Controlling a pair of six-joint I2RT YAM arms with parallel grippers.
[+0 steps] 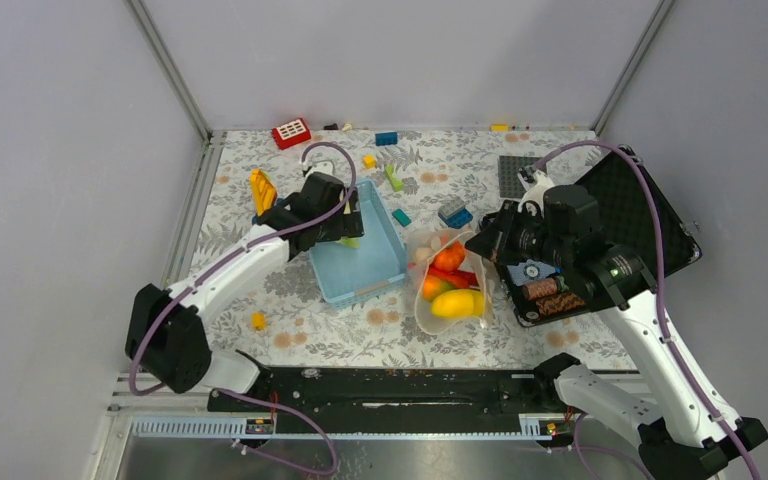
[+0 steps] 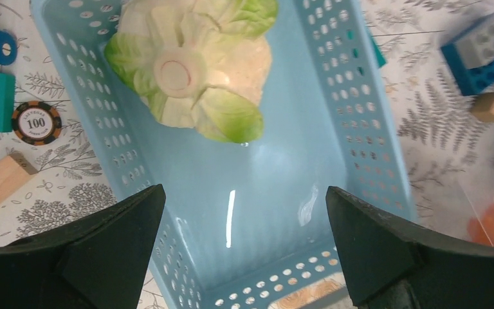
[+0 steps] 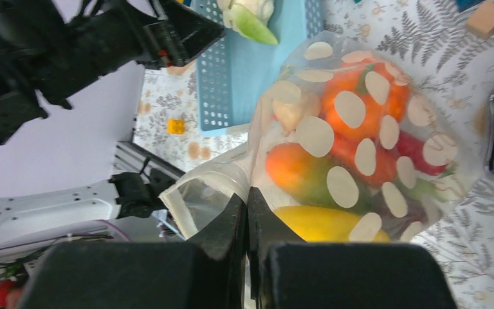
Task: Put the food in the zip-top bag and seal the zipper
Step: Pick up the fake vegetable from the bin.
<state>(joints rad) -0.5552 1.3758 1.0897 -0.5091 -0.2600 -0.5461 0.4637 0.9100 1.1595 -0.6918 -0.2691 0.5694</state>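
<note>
White dots on the zip-top bag (image 3: pixel 315 135) partly mask the food (image 3: pixel 294 171).

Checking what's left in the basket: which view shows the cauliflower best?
Left wrist: the cauliflower lies large and clear in the blue basket. Right wrist shows only an edge; overhead, the left arm mostly hides it.

Left hand (image 2: pixel 243 196) hangs with fingers spread wide; right hand (image 3: pixel 247 203) is pinched tight.

Cauliflower (image 2: pixel 193 71) hemmed by basket (image 2: pixel 354 129) walls; open above.
</note>
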